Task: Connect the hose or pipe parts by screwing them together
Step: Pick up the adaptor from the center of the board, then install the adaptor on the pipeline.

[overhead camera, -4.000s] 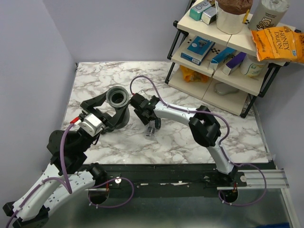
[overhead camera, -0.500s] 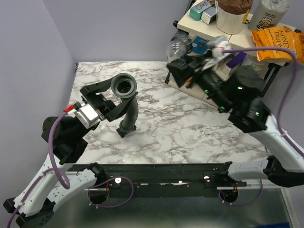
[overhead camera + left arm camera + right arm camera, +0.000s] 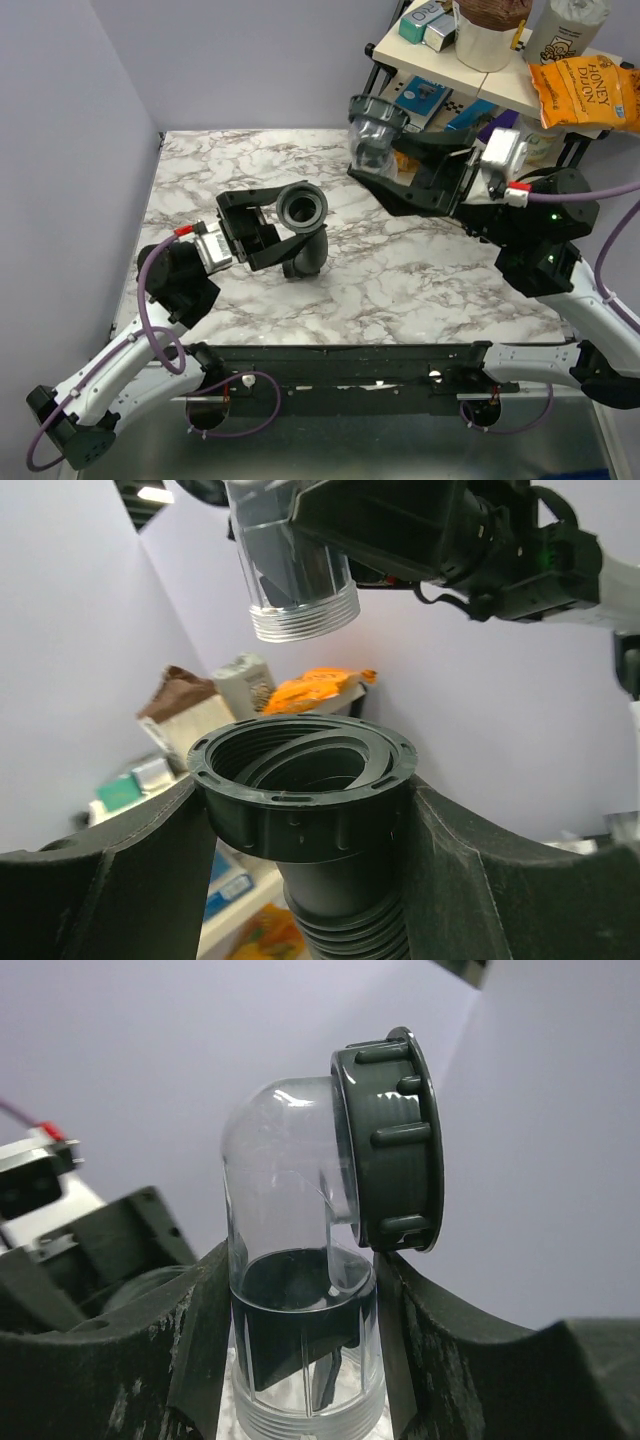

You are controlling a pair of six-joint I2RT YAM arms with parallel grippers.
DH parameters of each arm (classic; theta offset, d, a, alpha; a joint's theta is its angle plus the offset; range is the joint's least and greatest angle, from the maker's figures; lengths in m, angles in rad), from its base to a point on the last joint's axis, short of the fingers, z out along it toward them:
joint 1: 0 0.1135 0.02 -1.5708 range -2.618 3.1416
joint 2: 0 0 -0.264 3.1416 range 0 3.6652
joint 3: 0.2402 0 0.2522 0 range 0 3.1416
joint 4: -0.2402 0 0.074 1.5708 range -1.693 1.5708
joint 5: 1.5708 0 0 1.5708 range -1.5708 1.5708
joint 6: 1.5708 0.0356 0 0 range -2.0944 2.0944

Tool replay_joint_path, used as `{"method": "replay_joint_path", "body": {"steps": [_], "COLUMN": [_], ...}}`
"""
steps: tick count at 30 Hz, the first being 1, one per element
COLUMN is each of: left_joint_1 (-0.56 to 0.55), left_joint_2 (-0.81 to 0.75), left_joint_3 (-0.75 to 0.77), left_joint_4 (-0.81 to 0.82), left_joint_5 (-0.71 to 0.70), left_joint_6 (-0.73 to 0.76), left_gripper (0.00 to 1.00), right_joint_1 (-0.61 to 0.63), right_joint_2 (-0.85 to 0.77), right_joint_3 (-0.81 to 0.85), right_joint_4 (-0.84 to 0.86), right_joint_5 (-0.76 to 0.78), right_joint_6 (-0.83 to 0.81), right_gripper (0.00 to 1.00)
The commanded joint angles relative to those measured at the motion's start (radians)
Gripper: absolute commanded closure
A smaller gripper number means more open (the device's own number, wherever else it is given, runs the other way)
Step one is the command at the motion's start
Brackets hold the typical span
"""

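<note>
My left gripper (image 3: 288, 226) is shut on the black ribbed hose (image 3: 312, 252), just under its collar nut (image 3: 302, 208), and holds it off the marble table. The nut's threaded mouth (image 3: 300, 765) faces up between my fingers (image 3: 100, 880). My right gripper (image 3: 388, 162) is shut on the clear elbow fitting (image 3: 372, 135), which carries a black ribbed nut (image 3: 392, 1150) on its side branch. The fitting's clear threaded end (image 3: 300, 615) hangs a short way above and to the right of the hose nut, apart from it. The hose's other end is hidden.
A shelf rack (image 3: 470, 95) with boxes, a tub and an orange snack bag (image 3: 585, 92) stands at the back right, close behind the right gripper. The marble table (image 3: 400, 270) is walled on the left and at the back.
The right arm has lifted the clear fitting from the table and turned it near the shelf rack. The left gripper has carried the hose nut to the right, toward it.
</note>
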Motion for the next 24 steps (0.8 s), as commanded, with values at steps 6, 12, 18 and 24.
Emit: {"method": "replay_joint_path", "body": {"steps": [6, 12, 18, 24], "left_joint_1": [-0.031, -0.033, -0.034, -0.048], "left_joint_2": [0.038, 0.037, 0.029, 0.008], "left_joint_3": [0.025, 0.027, -0.004, -0.039], "left_joint_4": [-0.004, -0.149, -0.099, -0.018], "left_joint_5": [-0.197, -0.258, -0.227, -0.185], "left_joint_6": [-0.306, -0.530, -0.543, -0.483], "left_gripper": [1.00, 1.00, 1.00, 1.00], "right_joint_1": [0.004, 0.001, -0.016, -0.036], "right_joint_2": [-0.003, 0.061, 0.114, 0.190], "right_joint_3": [-0.049, -0.042, -0.040, 0.026], "right_joint_4": [0.183, 0.223, 0.317, 0.327], "right_joint_5": [-0.394, -0.398, -0.404, -0.453], "right_joint_6": [0.040, 0.099, 0.179, 0.280], "right_gripper": [0.99, 0.99, 0.99, 0.99]}}
